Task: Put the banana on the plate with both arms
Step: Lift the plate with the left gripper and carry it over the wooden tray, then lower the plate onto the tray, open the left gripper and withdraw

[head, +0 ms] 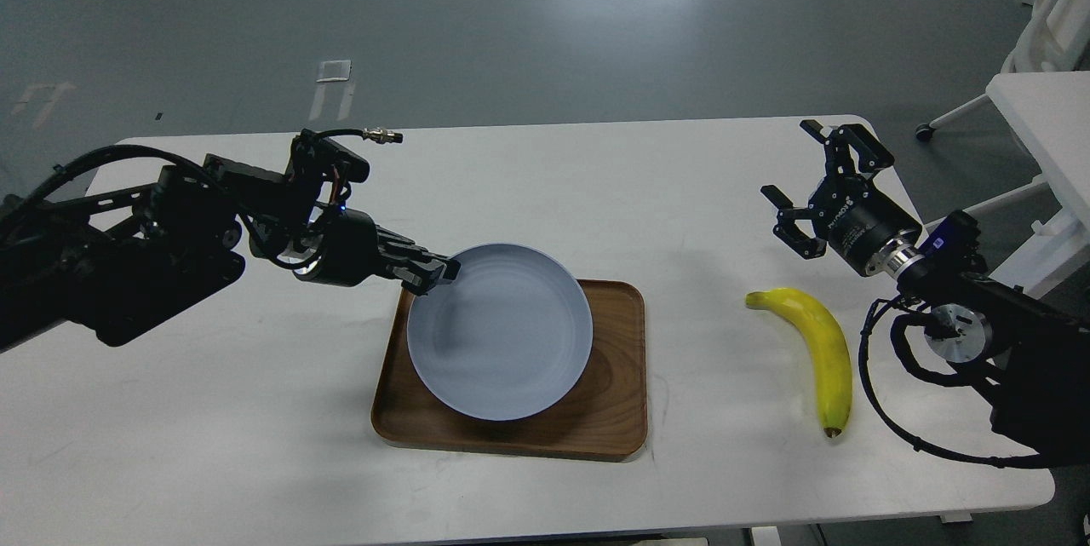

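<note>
The pale blue-grey plate (502, 333) is over the middle of the brown wooden tray (613, 418); whether it rests on the tray or hangs just above it I cannot tell. My left gripper (438, 273) is shut on the plate's upper left rim. The yellow banana (822, 346) lies on the white table to the right of the tray, green stem end to the far left, brown tip toward me. My right gripper (800, 180) is open and empty, above the table behind the banana.
The white table (255, 444) carries only the tray, plate and banana. Its right edge runs close behind my right arm. A second white table (1043, 129) and white chair legs stand on the grey floor at the far right.
</note>
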Controlling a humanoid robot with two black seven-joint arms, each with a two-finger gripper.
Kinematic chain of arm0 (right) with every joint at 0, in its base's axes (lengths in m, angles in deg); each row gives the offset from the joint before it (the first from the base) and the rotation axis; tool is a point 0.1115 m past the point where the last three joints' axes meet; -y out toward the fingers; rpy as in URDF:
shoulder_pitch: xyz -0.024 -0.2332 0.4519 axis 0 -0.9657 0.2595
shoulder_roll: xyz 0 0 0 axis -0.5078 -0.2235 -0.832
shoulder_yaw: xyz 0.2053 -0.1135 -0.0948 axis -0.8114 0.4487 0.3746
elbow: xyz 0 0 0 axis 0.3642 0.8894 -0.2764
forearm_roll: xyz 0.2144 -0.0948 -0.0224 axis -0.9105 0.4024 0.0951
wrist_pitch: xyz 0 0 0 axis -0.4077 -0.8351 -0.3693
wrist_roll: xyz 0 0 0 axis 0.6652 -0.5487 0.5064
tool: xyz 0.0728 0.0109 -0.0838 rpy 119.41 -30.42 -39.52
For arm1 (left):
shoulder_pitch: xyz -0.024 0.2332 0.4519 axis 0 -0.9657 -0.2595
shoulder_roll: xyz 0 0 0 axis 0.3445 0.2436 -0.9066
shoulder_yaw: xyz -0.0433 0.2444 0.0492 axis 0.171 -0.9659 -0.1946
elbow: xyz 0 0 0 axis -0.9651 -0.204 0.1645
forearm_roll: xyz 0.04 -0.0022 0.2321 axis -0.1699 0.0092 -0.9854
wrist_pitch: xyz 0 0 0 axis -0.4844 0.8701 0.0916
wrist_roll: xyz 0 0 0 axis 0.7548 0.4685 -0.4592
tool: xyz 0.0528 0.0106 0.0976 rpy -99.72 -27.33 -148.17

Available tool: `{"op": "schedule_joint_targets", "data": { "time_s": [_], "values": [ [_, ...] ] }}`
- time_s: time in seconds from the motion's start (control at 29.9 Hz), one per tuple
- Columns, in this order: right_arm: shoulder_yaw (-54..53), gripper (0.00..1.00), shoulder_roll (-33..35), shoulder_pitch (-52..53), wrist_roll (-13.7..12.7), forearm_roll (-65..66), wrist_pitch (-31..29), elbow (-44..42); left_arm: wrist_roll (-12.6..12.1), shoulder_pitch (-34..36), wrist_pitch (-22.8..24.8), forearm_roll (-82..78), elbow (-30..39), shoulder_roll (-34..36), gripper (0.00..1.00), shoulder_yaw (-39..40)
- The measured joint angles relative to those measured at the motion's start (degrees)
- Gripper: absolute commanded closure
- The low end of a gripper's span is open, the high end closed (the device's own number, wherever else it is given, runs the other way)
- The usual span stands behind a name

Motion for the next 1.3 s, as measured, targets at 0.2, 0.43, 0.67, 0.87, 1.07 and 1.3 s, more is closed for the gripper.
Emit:
{"op": "schedule_joint_targets", "data": {
  "time_s": [0.2, 0.43, 0.67, 0.87, 1.07, 1.3],
  "values": [
    [0.0, 0.0, 0.0, -0.1, 0.0, 0.0, 0.0, 0.0, 0.0, 0.2, 0.0, 0.2, -4.8, -4.4, 1.0, -1.6],
    [0.1, 0.0, 0.0, -0.1, 0.0, 0.0, 0.0, 0.0, 0.0, 0.2, 0.0, 0.3, -8.0, -7.2, 1.0, -1.7],
    [0.2, 0.0, 0.1, -0.2, 0.0, 0.0, 0.0, 0.1, 0.0, 0.0, 0.0, 0.4, -9.8, -8.9, 0.39, -2.0],
    [0.2, 0.0, 0.2, -0.3, 0.0, 0.0, 0.0, 0.2, 0.0, 0.0, 0.0, 0.9, -10.0, -8.9, 0.03, -2.0],
    [0.3, 0.0, 0.2, -0.3, 0.0, 0.0, 0.0, 0.3, 0.0, 0.6, 0.0, 8.4, -9.9, -7.0, 0.02, -1.3],
    [0.2, 0.0, 0.3, -0.3, 0.0, -0.1, 0.0, 0.4, 0.0, 0.5, 0.0, 47.2, -9.9, 0.8, 0.02, 0.1]
  ]
}}
